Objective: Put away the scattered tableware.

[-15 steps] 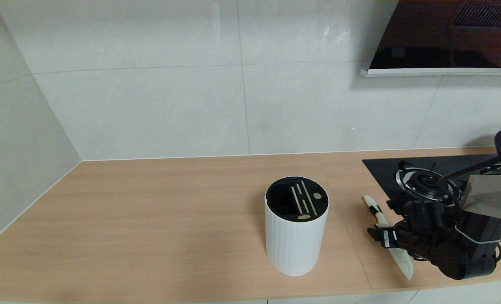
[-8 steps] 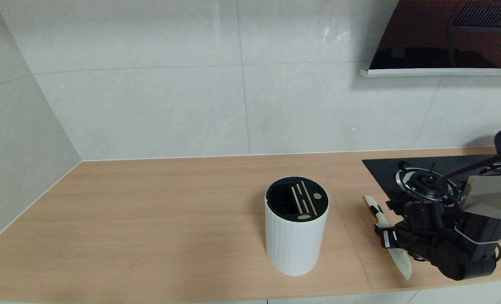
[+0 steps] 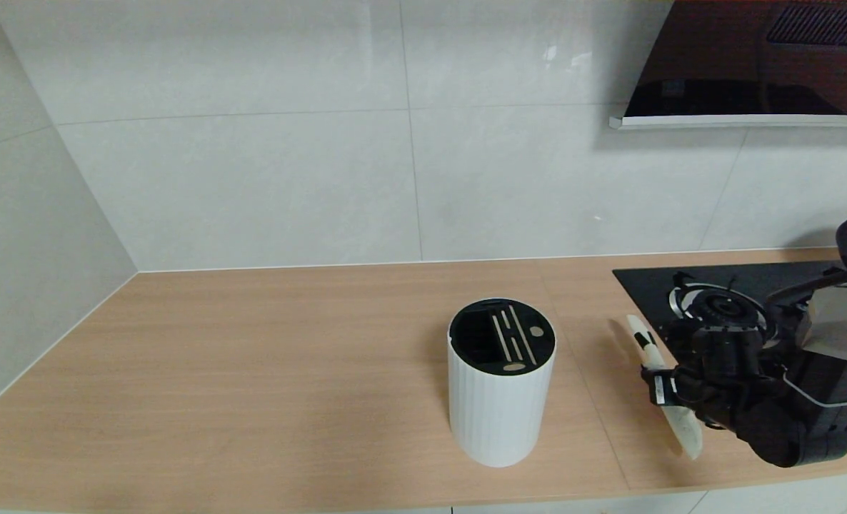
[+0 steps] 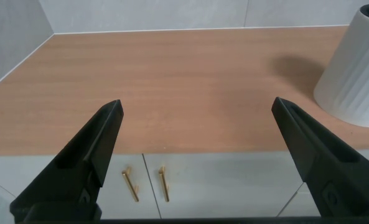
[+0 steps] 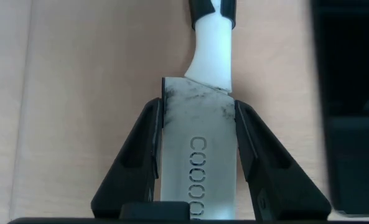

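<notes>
**Right tool has got the knife**

Right tool (image 5: pixel 196 146) is clamped on the blade of the white knife (image 3: pixel 645 348), just beside the stove (image 3: pixel 645 282) and right of the white holder (image 3: pixel 500 400) standing on the table (image 3: pixel 288 357). Left tool (image 4: pixel 196 155) gapes wide with nothing in it, near the table's front edge

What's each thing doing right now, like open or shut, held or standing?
White ribbed cylinder holder with black slotted top: standing upright, nothing sticking out.
White-bladed knife: clamped at its blade.
Right end effector: shut on the knife.
Left end effector: open, holding nothing.
Gas burner: no flame showing.
</notes>
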Robot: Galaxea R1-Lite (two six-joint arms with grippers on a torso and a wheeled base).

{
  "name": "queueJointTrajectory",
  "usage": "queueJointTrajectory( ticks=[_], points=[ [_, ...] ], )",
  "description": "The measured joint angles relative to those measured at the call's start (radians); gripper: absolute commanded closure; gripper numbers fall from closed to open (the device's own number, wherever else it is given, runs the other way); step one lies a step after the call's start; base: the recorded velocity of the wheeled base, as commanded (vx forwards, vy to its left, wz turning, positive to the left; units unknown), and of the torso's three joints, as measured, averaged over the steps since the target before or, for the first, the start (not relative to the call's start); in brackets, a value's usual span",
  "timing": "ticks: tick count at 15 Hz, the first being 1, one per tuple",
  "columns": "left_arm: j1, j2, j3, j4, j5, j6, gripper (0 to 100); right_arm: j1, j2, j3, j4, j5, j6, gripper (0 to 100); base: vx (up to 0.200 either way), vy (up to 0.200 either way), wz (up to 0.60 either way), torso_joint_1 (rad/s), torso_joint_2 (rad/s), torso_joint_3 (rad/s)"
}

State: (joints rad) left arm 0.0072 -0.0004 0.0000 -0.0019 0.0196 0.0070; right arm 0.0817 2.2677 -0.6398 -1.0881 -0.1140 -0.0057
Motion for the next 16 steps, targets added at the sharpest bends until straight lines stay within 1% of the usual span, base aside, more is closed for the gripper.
queueJointTrajectory(
  ticks=[3,4,6,7,9,10,11,12,13,14,15,16],
  points=[
    [0.000,0.000,-0.017,0.004,-0.011,0.007,0,0.009,-0.134,0.025,-0.003,0.000,-0.002,100,0.000,0.000,0.00,0.000,0.00,0.000],
    [0.000,0.006,-0.055,0.022,-0.026,0.007,0,0.014,-0.188,0.030,0.002,0.000,-0.003,100,0.000,0.000,0.00,0.000,0.00,0.000],
    [0.000,0.065,-0.204,0.078,-0.093,0.007,0,0.043,-0.313,0.006,0.055,0.003,-0.009,100,0.000,0.000,0.00,0.000,0.00,0.000],
    [0.000,0.126,-0.283,0.094,-0.132,0.007,0,0.063,-0.374,-0.026,0.128,0.003,-0.009,100,0.000,0.000,0.00,0.000,0.00,0.000],
    [-0.001,0.308,-0.451,0.116,-0.206,0.005,0,0.126,-0.498,-0.109,0.317,0.001,0.007,100,0.000,0.000,0.00,0.000,0.00,0.000],
    [-0.007,0.417,-0.535,0.123,-0.235,-0.001,0,0.171,-0.558,-0.145,0.393,0.000,0.019,100,0.000,0.000,0.00,0.000,0.00,0.000],
    [-0.027,0.538,-0.623,0.117,-0.261,-0.028,0,0.224,-0.617,-0.177,0.457,0.000,0.026,100,0.000,0.000,0.00,0.000,0.00,0.000],
    [-0.071,0.649,-0.689,0.090,-0.279,-0.090,0,0.276,-0.669,-0.195,0.511,-0.001,0.030,100,0.000,0.000,0.00,0.000,0.00,0.000],
    [-0.145,0.753,-0.747,0.041,-0.295,-0.184,0,0.326,-0.715,-0.209,0.546,-0.002,0.031,100,0.000,0.000,0.00,0.000,0.00,0.000],
    [-0.230,0.857,-0.791,-0.037,-0.307,-0.306,0,0.376,-0.755,-0.218,0.570,-0.003,0.033,100,0.000,0.000,0.00,0.000,0.00,0.000],
    [-0.297,0.954,-0.813,-0.150,-0.315,-0.404,0,0.425,-0.786,-0.219,0.586,-0.014,0.034,100,0.000,0.000,0.00,0.000,0.00,0.000],
    [-0.340,1.033,-0.814,-0.259,-0.321,-0.459,0,0.466,-0.805,-0.219,0.601,-0.031,0.035,100,0.000,0.000,0.00,0.000,0.00,0.000]
  ],
)
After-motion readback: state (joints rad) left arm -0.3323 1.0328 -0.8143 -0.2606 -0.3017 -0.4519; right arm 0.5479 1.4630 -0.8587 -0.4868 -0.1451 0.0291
